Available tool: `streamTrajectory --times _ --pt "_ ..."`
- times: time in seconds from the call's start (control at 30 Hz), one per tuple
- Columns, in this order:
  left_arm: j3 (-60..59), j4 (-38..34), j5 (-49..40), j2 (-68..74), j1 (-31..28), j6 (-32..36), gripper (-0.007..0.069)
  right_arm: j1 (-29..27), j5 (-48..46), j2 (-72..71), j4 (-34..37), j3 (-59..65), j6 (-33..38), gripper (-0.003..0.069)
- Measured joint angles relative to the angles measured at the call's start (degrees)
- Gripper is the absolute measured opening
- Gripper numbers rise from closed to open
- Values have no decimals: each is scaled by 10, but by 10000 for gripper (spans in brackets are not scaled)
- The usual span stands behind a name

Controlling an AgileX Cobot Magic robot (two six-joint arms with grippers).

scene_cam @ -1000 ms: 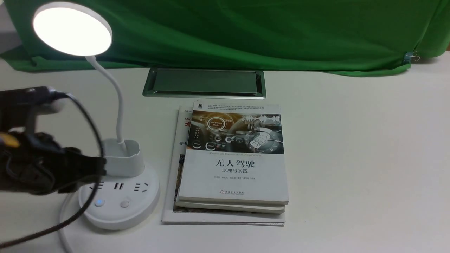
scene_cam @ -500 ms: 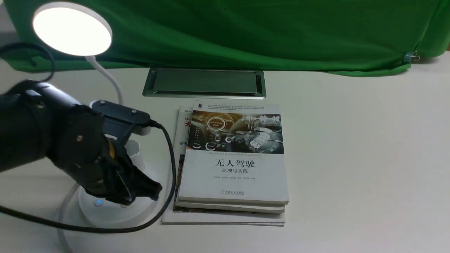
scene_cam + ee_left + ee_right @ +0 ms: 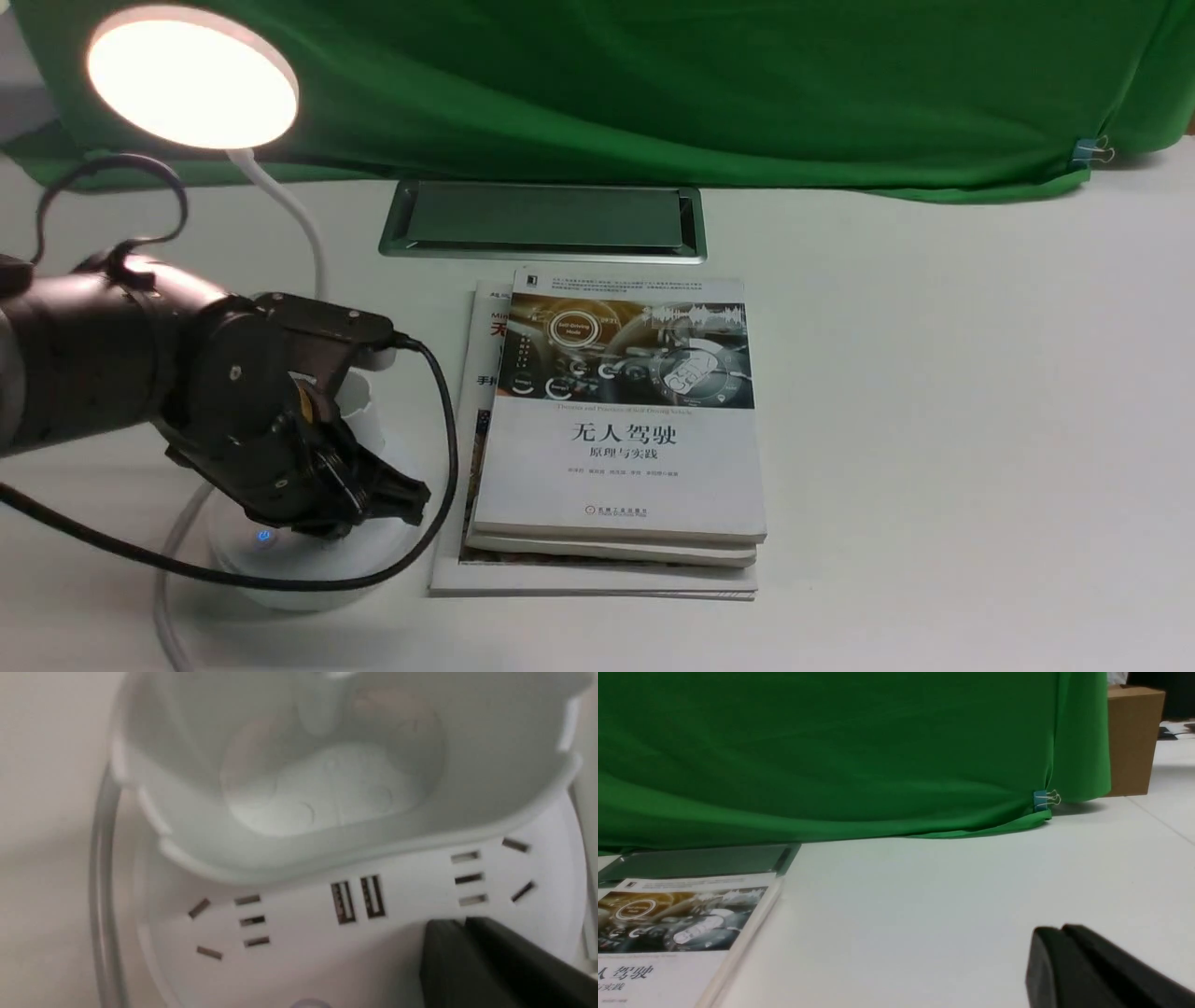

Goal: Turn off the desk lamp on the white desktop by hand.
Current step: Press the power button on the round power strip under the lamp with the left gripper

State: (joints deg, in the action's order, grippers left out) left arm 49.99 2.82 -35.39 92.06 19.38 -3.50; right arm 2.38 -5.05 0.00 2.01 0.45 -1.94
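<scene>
The desk lamp stands at the near left of the white desktop (image 3: 934, 420). Its round head (image 3: 191, 82) is lit with a warm orange tint. My left gripper (image 3: 392, 499), the black hand with trailing cables, is shut and empty. It sits low over the lamp's round base (image 3: 280, 569) and hides one button; the blue-lit button (image 3: 264, 536) shows beside it. In the left wrist view the shut fingertips (image 3: 460, 926) lie over the base (image 3: 299, 933) near the sockets, below the cup holder (image 3: 327, 788). My right gripper (image 3: 1057, 933) is shut and empty above bare desktop; the front view does not show it.
A stack of books (image 3: 621, 420) lies just right of the lamp base. The silver-framed grey hatch (image 3: 541, 219) is behind the books. Green cloth (image 3: 653, 84) hangs along the back. A black cable (image 3: 439, 439) loops between the lamp and the books.
My left gripper swung in from the left edge over the lamp base and then settled lower. The lamp's light has turned from white to a warmer orange tint.
</scene>
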Motion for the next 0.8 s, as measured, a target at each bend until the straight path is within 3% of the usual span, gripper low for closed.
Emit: streamTrajectory --times 0.37,0.63,0.8 --pt "-3 -16 -21 -47 0 9 12 0 0 0 0 0 0 36" --pt "-35 -37 50 -15 0 12 11 0 -1 0 0 0 0 36" --pt "-11 -35 2 -51 0 12 11 0 0 0 0 0 0 36"
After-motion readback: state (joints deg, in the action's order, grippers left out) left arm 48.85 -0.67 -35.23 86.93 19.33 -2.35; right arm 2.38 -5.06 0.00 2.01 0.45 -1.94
